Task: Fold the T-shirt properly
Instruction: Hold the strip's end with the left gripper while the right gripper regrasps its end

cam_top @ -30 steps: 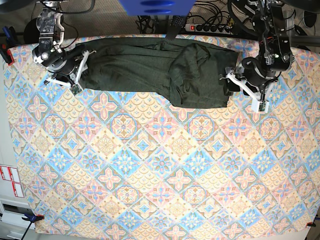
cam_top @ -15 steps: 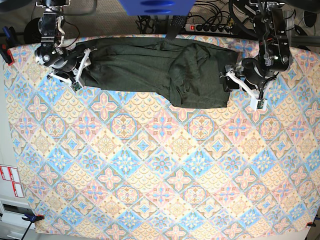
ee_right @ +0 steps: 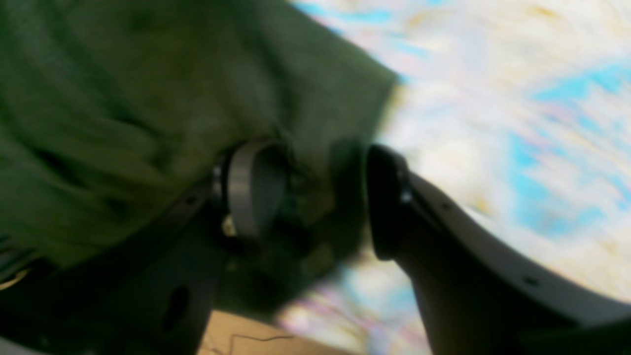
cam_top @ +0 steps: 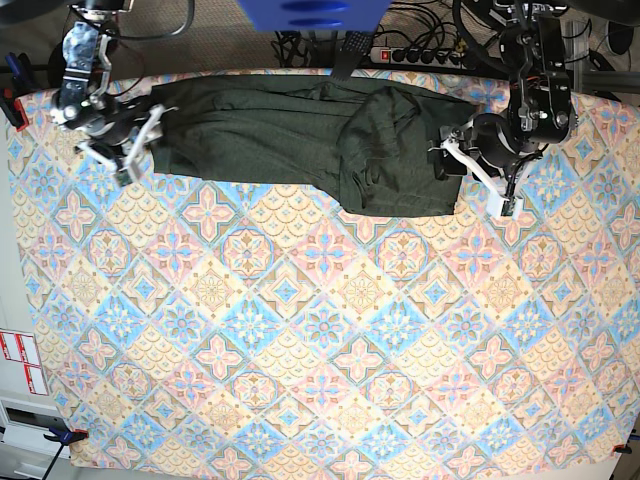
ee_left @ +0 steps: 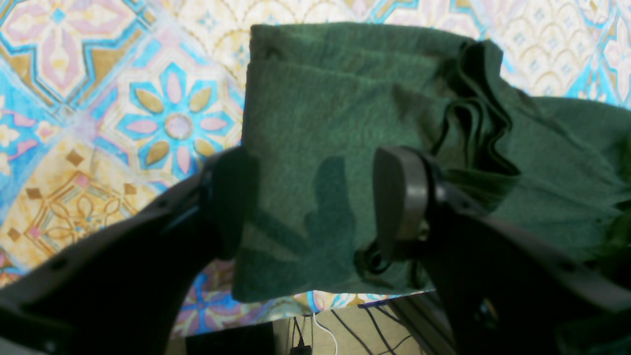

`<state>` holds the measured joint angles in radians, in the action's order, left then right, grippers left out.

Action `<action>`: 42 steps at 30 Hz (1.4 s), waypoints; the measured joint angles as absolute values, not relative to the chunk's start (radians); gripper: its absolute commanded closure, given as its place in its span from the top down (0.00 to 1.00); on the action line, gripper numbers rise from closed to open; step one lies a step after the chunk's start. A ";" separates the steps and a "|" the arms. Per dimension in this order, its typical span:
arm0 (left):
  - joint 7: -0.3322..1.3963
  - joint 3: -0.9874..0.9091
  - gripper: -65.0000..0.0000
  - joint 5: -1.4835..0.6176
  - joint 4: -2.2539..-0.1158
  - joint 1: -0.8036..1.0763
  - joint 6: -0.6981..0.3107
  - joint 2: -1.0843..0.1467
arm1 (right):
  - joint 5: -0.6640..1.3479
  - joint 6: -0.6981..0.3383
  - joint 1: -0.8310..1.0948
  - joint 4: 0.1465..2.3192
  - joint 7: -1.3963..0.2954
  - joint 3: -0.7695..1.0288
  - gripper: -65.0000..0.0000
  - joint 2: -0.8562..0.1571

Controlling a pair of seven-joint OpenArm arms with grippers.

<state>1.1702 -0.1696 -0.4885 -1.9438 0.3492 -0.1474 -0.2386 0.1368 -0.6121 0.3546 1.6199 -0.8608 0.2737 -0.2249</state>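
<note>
Patterned surface (cam_top: pixel 300 330) carries the T-shirt (cam_top: pixel 290 130) along its far edge. Right tool (ee_right: pixel 305 197) gapes at one end; left tool (ee_left: pixel 315 197) gapes over the other. Uneven pulling could bunch the fabric.

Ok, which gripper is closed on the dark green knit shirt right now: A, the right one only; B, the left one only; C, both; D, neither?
D: in the right wrist view the right gripper is open at the edge of the dark green knit shirt, and the left gripper is also open with its fingers spread over flat fabric.
</note>
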 measured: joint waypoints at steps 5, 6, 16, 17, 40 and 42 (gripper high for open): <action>1.118 -0.159 0.62 -0.490 -1.886 0.349 -0.147 -0.236 | 0.152 -0.610 0.366 1.660 -0.868 0.295 0.46 -0.228; 1.109 -0.159 0.62 -0.490 -1.877 0.349 -0.147 -0.236 | 0.150 -0.611 0.367 1.659 -0.882 0.294 0.46 -0.224; 1.107 -0.159 0.62 -0.486 -1.870 0.349 -0.147 -0.239 | 0.146 -0.616 0.371 1.649 -0.884 0.289 0.73 -0.224; 1.107 -0.159 0.62 -0.486 -1.870 0.349 -0.147 -0.239 | 0.147 -0.617 0.372 1.649 -0.884 0.288 0.77 -0.224; 1.107 -0.159 0.62 -0.486 -1.870 0.349 -0.147 -0.241 | 0.263 -0.695 0.316 1.554 -0.925 0.289 0.79 -0.224; 1.107 -0.159 0.62 -0.486 -1.870 0.349 -0.147 -0.241 | 0.356 -0.696 0.316 1.554 -0.935 0.289 0.79 -0.219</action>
<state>1.1069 -0.1593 -0.4862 -1.8698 0.3489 -0.1474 -0.2413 0.3557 -0.6956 0.3161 1.5539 -0.9348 0.2886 -0.2188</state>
